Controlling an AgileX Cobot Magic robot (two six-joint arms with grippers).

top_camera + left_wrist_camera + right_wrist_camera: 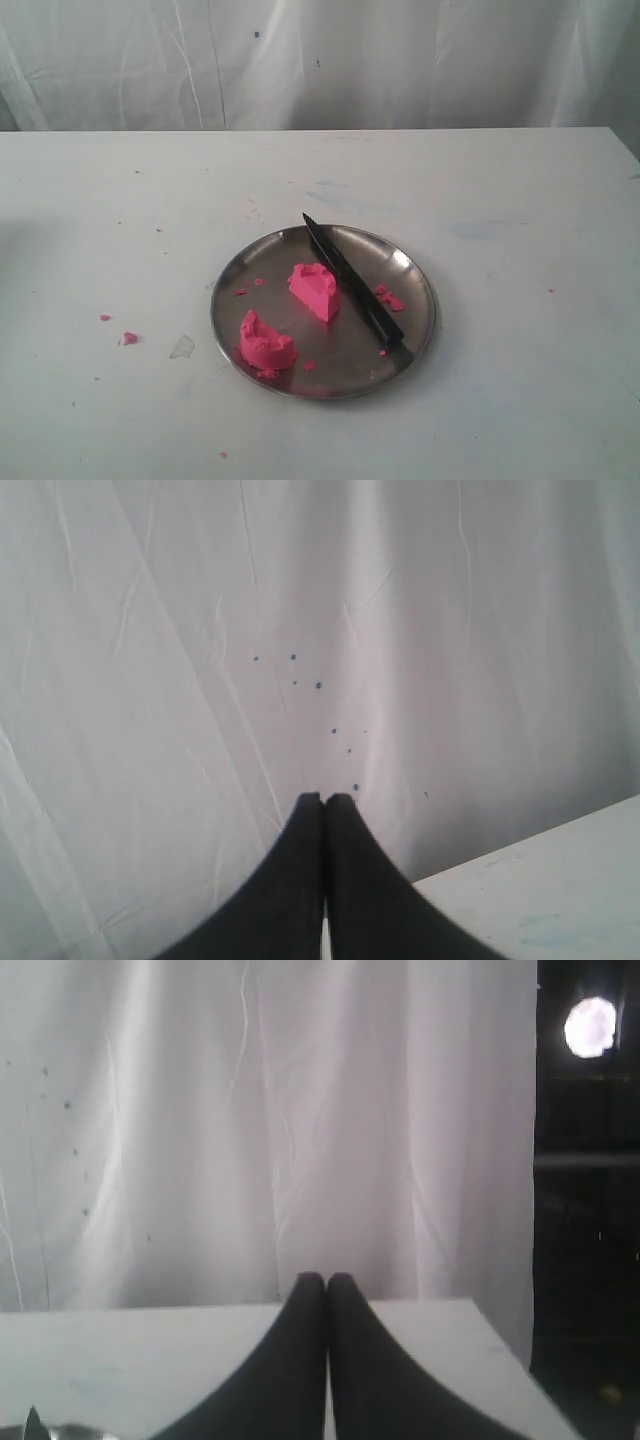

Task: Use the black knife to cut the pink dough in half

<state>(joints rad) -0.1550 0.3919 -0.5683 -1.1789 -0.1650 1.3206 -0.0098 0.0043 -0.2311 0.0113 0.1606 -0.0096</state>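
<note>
Dough [314,290]: you have pink dough in two chunks, apart on plate [420,275], second [265,345] near-left | black knife [352,284]: flat on plate, right of chunks | left gripper [325,798], right gripper [326,1278]: fingers together, empty, clear of plate | cut looks complete, nothing left.
</note>
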